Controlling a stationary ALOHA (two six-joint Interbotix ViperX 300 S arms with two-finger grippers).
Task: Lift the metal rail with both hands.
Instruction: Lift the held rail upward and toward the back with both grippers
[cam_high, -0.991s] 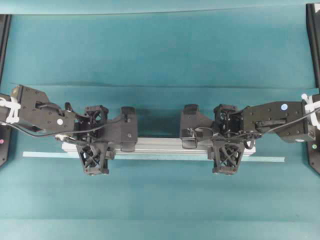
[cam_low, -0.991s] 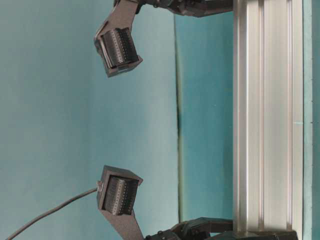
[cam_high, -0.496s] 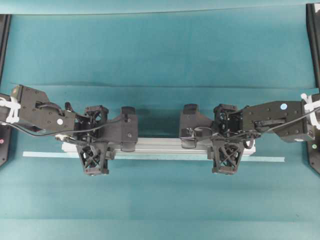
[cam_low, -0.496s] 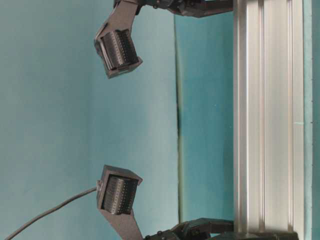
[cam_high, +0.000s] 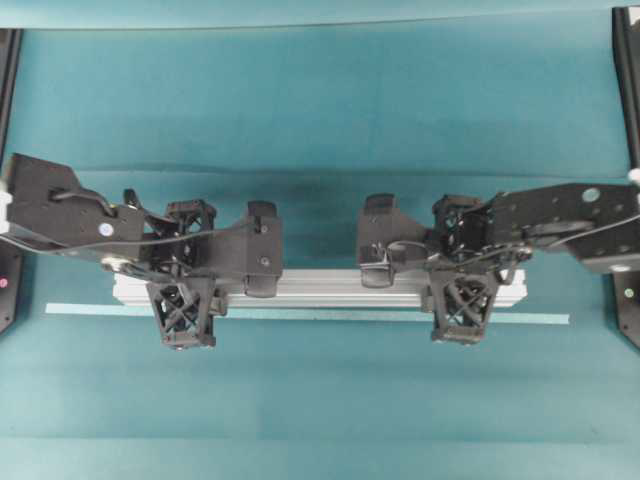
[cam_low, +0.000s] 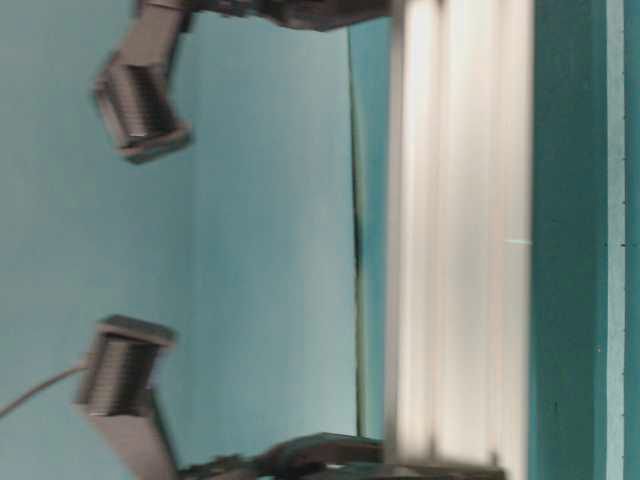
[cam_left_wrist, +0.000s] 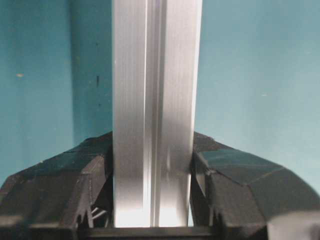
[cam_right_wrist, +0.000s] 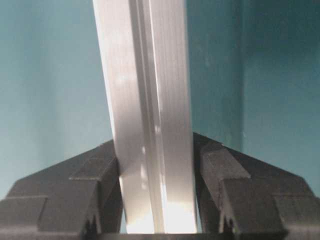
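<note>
- Teal table (cam_high: 320, 100): far edge and both side edges cut off in the overhead view by black frame posts at the corners.
- Metal rail (cam_high: 320, 288): held crosswise above the table, nearer the table's front edge than its far edge, parallel to both; both ends partly hidden under the arms; smeared by motion blur in the table-level view (cam_low: 460, 240), grooves hardly readable there.
- Pale tape strip (cam_high: 330, 316): just beside the rail on the front-edge side, partly covered by the lattice fingers.
- Left gripper (cam_left_wrist: 152, 197): clamped on the metal rail, one finger (cam_left_wrist: 75, 185) pressed against each long side; fingertips cut off at the bottom of the wrist view.
- Right gripper (cam_right_wrist: 155, 195): likewise closed around the rail, rail squarely between the fingers (cam_right_wrist: 235, 190).
- No readable writing or labels.
</note>
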